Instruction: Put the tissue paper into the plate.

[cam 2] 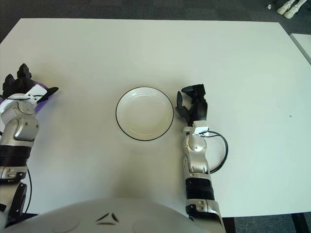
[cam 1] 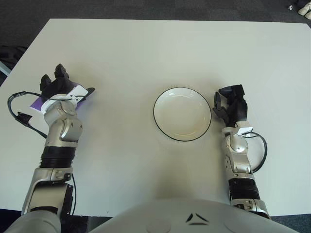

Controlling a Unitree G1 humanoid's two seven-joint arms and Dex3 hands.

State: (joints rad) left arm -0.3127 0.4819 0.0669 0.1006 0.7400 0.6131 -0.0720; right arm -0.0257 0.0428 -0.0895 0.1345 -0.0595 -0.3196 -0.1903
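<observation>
A wide white table (cam 1: 146, 53) is seen stretching away ahead of both hands, with dark carpet (cam 1: 146, 8) visible past its far edge. A white plate (cam 1: 182, 114) with a thin dark rim is set on the table just to the left of the right hand (cam 1: 232, 104), close beside it but not touching, and well apart from the left hand (cam 1: 59, 87), toward that hand's right. The plate is shown empty.

The left hand is placed near the table's left edge, its dark fingers (cam 1: 62, 74) lowered over a purple packet of tissue paper (cam 1: 40, 102). Only slivers of the purple packet are left visible beneath and to the left of the hand; the rest is covered by the palm and wrist. The fingers are curled down onto the packet, but whether a firm hold is had on it cannot be told. The packet appears to lie flat on the table, far from the plate.

The right hand is shown beside the plate's right rim, idle, with its fingers loosely bent and nothing held between them.

A black cable (cam 1: 19, 114) is looped out from the left wrist over the tabletop, and another cable (cam 1: 261, 150) is looped beside the right forearm.
</observation>
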